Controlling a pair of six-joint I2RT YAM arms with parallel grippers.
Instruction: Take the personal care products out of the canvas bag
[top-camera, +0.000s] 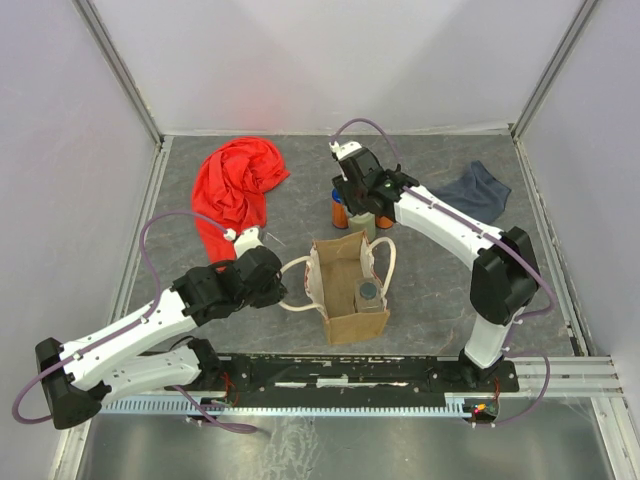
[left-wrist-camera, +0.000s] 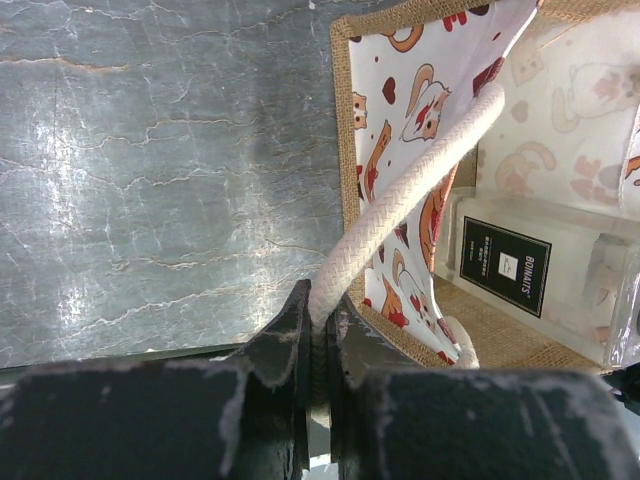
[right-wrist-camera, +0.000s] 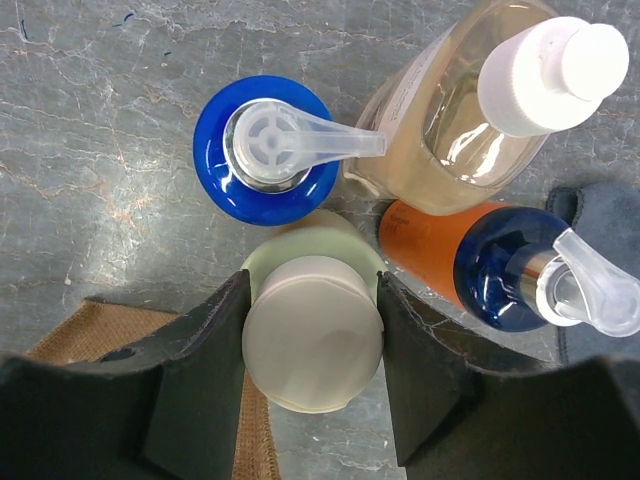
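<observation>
The right gripper (right-wrist-camera: 312, 300) has its jaws clamped on the white cap of the beige bottle (right-wrist-camera: 315, 350), one finger on each side. Just around it, in the upper half of the wrist view, stand an orange bottle (right-wrist-camera: 265, 150) with a blue pump top at the left, the amber bottle (right-wrist-camera: 455, 120) at the upper right, and a second orange bottle (right-wrist-camera: 430, 250) at the right. Whether the beige one rests on the table cannot be told.

The left gripper (left-wrist-camera: 320, 320) is closed tight on the cream handle (left-wrist-camera: 400, 190) of the bag (top-camera: 355, 325), which sits at the centre of the overhead view, mouth up.

Four bottles are outside the bag, so the step in hand looks like setting the beige one down with the group. Only the squarish bottle (left-wrist-camera: 540, 280) is left inside, standing low in the bag.

Next, the right jaws likely need to part and rise straight up, clear of the pump spouts close by, then travel to the bag's mouth while the left steadies it.

A black label on the squarish bottle reads roughly "BONMATS"; its smaller print is illegible. The bag's lining shows cartoon foxes and hearts, no words.
</observation>
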